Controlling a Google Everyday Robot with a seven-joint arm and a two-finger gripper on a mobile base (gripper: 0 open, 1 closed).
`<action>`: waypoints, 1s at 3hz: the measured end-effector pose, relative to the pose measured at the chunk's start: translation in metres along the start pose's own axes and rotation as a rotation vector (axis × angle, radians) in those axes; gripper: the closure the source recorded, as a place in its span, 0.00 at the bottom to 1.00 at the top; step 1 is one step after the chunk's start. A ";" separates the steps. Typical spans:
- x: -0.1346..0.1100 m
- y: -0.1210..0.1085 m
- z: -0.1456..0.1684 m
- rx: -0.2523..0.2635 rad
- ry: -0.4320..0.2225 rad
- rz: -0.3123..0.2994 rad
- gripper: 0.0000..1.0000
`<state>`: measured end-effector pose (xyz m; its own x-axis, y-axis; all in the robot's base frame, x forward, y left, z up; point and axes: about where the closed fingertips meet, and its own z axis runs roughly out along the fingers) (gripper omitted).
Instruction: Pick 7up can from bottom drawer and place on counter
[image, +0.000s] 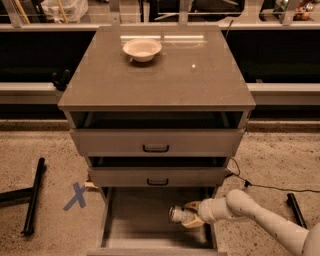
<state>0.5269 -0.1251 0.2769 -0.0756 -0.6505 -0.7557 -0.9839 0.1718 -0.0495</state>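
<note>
The bottom drawer (135, 225) is pulled open below the two upper drawers. My white arm reaches in from the lower right. My gripper (186, 215) is inside the drawer at its right side, shut on the 7up can (177, 214), a small silvery can lying sideways with its end pointing left, held just above the drawer floor. The counter (200, 75) is the glossy grey-brown cabinet top, well above the gripper.
A white bowl (142, 49) sits on the counter near its back. Two upper drawers with black handles (155, 148) overhang the open drawer. A black bar (32, 195) and blue X tape (76, 196) lie on the floor left. A cable (270, 186) runs on the right.
</note>
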 end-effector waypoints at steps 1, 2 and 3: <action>-0.028 0.002 -0.032 0.047 -0.025 -0.071 1.00; -0.073 0.020 -0.079 0.098 -0.045 -0.179 1.00; -0.129 0.040 -0.131 0.154 -0.060 -0.303 1.00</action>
<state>0.4760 -0.1311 0.4575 0.2301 -0.6453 -0.7285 -0.9239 0.0903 -0.3717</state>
